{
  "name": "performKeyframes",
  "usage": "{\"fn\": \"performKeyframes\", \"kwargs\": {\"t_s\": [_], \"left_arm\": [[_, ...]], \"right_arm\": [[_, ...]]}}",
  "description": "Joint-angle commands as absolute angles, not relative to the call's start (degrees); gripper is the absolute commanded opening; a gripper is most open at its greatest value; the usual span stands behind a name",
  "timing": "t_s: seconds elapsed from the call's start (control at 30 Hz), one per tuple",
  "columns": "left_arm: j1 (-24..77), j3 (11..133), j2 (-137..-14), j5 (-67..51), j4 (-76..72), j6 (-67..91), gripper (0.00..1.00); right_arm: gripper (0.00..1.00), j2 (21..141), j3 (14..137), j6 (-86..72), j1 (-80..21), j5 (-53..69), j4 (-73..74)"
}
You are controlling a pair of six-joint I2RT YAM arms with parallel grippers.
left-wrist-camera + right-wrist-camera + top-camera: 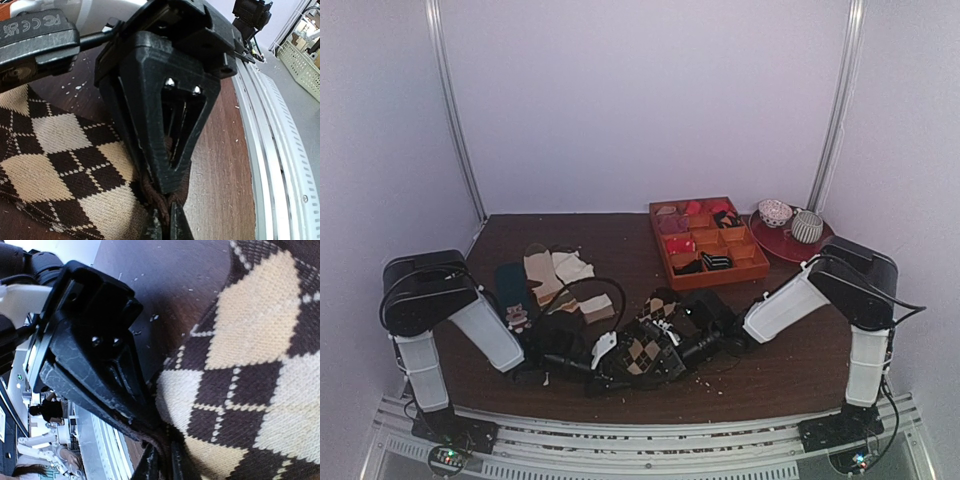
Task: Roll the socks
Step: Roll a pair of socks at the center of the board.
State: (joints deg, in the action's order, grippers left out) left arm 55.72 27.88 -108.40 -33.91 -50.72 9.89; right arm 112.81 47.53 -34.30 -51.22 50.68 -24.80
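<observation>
The argyle socks lie bunched near the table's front middle, between both arms. In the left wrist view their brown and cream diamonds fill the lower left. My left gripper is shut on the socks' dark brown edge, which is pinched between its fingertips. In the right wrist view the socks bulge at the right. My right gripper is shut on a dark hem of the socks at the bottom of that view. From above, both grippers sit low against the bundle, left and right of it.
Striped socks and a dark teal sock lie behind the left arm. An orange compartment tray and a red plate with two cups stand at the back right. The metal rail runs along the near edge.
</observation>
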Motion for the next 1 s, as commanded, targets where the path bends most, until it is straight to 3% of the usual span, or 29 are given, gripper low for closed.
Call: {"fn": "performKeyframes", "kwargs": {"t_s": [0.0,0.27,0.43,0.67,0.97], "left_arm": [[56.07,27.60,-109.20,-34.70,-49.38,15.28,0.00],[55.99,28.43,-110.88,-33.07,-37.14,28.93,0.00],[55.99,27.62,-110.46,-34.19,-33.97,33.66,0.00],[55.99,29.00,-109.44,-33.02,-28.68,33.81,0.00],[56.01,28.47,-109.60,-32.35,-28.60,33.12,0.00]], "right_arm": [[0.16,112.97,44.90,-31.76,-50.82,45.77,-17.83],[0.35,93.58,40.04,-16.55,-51.41,36.85,-23.49],[0.40,84.50,35.67,3.96,-58.81,22.16,-22.33],[0.41,87.59,33.82,20.72,-68.51,6.58,-24.24],[0.40,93.09,36.82,25.52,-69.45,2.93,-22.68]]}}
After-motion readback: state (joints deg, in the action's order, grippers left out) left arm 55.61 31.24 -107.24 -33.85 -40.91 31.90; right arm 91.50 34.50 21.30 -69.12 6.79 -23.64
